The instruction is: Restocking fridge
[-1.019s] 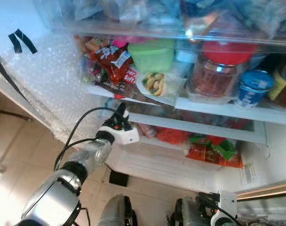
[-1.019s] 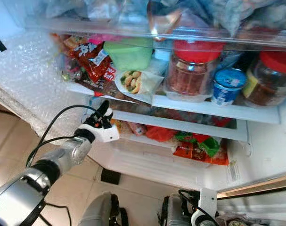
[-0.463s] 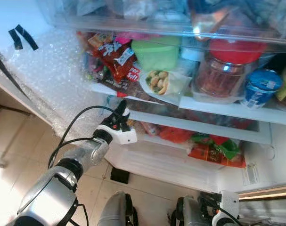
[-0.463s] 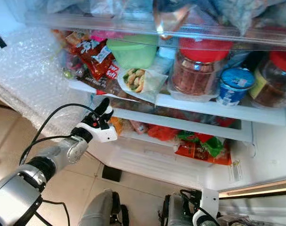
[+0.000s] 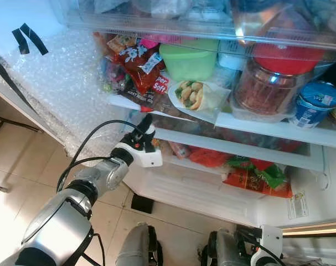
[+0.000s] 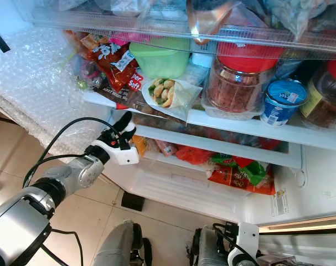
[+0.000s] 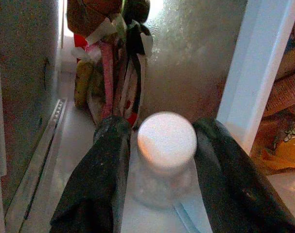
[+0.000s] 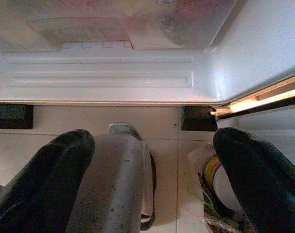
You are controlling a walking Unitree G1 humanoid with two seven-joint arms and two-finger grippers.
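— At the left end of the fridge's lower shelf (image 5: 234, 145), what is the left gripper (image 7: 162, 145) doing?

— It reaches in under that shelf, and in the left wrist view its two black fingers (image 7: 96, 184) stand on either side of a small bottle with a white round cap (image 7: 166, 138). The fingers sit close against the bottle's sides, so the gripper looks narrowly closed around it, though I cannot tell how firmly it presses.

— Which way does the bottle point?

— Its cap faces the wrist camera, so its long axis runs along the fingers. Just beyond it stand a few upright packets (image 7: 115, 73), with a white divider (image 7: 254, 73) beside the far finger.

— What lies on the shelf, going rightward?

— First red snack bags (image 5: 137, 64); one label reads "Soft", the other print is too small to read. Next a green lidded tub (image 5: 189, 60), then a wrapped sandwich roll (image 5: 192, 95) in front of it, a big jar with a red lid (image 5: 267, 83), and a blue-lidded cup (image 5: 314, 102) whose writing I cannot read.

— And the right gripper (image 8: 147, 179)?

— It hangs low, below the shelf and near the floor, its fingers spread wide with nothing between them.
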